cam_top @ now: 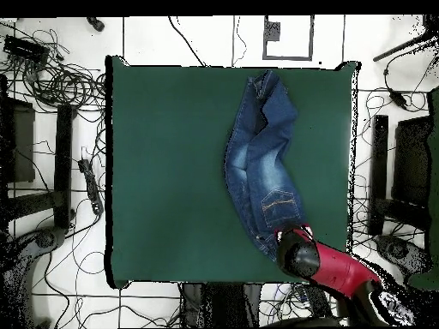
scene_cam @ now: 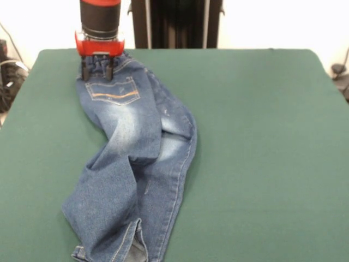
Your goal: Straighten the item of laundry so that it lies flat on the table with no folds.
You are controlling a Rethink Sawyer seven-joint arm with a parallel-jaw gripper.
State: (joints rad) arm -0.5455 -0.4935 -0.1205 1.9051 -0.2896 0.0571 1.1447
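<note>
One pair of jeans, twisted, beside table edge under fingers.

- Blue denim jeans lie twisted and folded lengthwise (one orange-stitched pocket showing), legs overlapping.
- Green counter beneath; waistband near its far edge.

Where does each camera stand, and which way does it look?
Front view: across the large dark green felt-topped table, facing the robot; the red and black arm's pincer descends onto the small blue denim jeans.
Overhead view: above, looking straight down; arm enters bottom right.
Shared: table, jeans, pincer at the waistband.
</note>
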